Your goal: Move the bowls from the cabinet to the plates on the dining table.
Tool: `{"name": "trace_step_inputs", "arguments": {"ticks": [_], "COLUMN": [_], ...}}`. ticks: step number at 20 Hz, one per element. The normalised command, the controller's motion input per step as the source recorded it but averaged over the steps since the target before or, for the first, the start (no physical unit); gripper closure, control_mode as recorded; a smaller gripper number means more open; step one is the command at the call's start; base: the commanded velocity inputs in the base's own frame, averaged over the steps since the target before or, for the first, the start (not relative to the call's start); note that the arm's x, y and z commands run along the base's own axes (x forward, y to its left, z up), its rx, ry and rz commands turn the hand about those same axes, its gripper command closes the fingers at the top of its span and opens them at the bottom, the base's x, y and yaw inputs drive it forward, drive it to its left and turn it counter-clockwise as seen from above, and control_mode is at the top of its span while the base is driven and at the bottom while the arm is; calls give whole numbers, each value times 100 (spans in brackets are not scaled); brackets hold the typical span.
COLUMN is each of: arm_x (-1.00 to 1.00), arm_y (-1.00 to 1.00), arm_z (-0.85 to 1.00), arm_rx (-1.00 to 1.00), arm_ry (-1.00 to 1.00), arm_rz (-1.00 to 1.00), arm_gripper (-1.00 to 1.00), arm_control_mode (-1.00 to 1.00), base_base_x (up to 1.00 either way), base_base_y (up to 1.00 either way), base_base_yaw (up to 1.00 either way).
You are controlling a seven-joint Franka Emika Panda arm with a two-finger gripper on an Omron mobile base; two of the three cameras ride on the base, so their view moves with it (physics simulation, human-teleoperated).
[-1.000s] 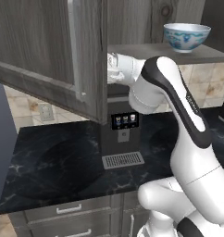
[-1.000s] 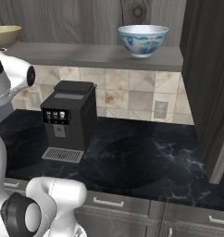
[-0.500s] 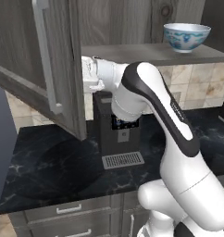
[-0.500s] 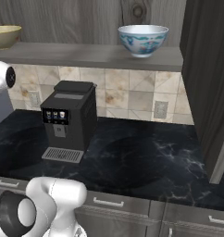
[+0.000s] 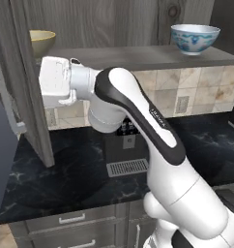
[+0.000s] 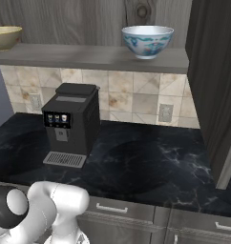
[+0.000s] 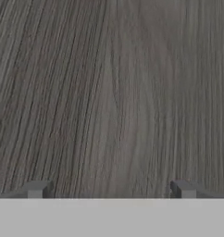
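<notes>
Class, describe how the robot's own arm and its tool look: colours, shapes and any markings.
The arm is glossy white with rounded tubular links and dark grey-black bands at the joints; small light lettering runs along one link. It ends in a boxy white hand. The tool has two small, square-ended dark grey fingertips. No cables are visible.

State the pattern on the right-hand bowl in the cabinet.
White bowl with a blue pattern outside; clearest in the right base view.

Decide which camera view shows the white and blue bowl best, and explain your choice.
The right base view: the white and blue bowl sits near the centre on the shelf, pattern clear. The left base view has it smaller, at the far right. The hand view faces wood grain.
</notes>
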Motion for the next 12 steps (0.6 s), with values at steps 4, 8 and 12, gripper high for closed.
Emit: {"name": "trace_step_inputs", "arguments": {"ticks": [4, 8, 12], "arm_x": [1, 11, 29], "arm_y": [59, 60, 40], "arm_z": [-3, -13, -10], "arm_rx": [-3, -7, -6], "arm_ry": [-14, -4, 3], "arm_rz": [-2, 0, -4], "arm_gripper": [-100, -100, -100], "arm_control_mode": [-100, -100, -100], "base_base_x": [0, 0, 0], "base_base_y": [0, 0, 0], "base_base_yaw": [0, 0, 0]}}
